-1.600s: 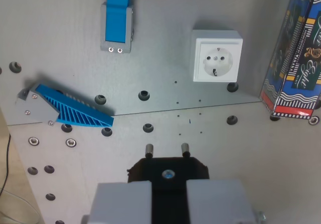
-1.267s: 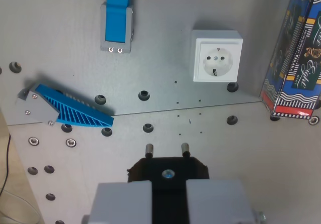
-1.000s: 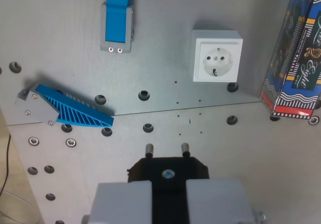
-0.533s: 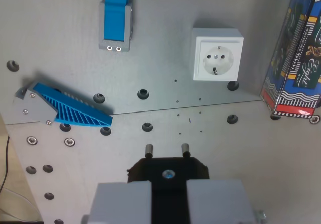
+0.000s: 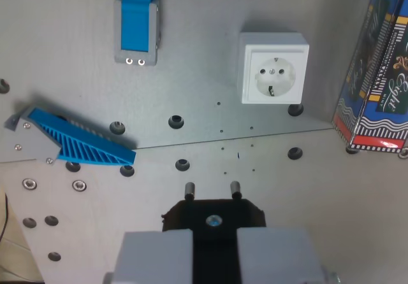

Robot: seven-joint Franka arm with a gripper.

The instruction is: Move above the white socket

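One white socket [image 5: 273,67], two blue fixtures [image 5: 78,147].

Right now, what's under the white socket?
The white socket sits on the grey metal plate. One dark hole peeks out at its lower right corner; anything else beneath its body is hidden.

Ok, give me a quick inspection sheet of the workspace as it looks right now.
Surface: grey metal plate with screw holes and a seam across it.
Job's things: white socket upright in the wrist view, up and to the wrist view's right of the black plug, whose two pins point toward it.
Clutter: blue ribbed wedge at the wrist view's left; blue-and-grey block at top; patterned box at right edge.
Claw: claw shut on the black plug.
Cables: thin dark cable at the lower left edge.
Surroundings: tan floor beyond the plate's edge at the lower left.
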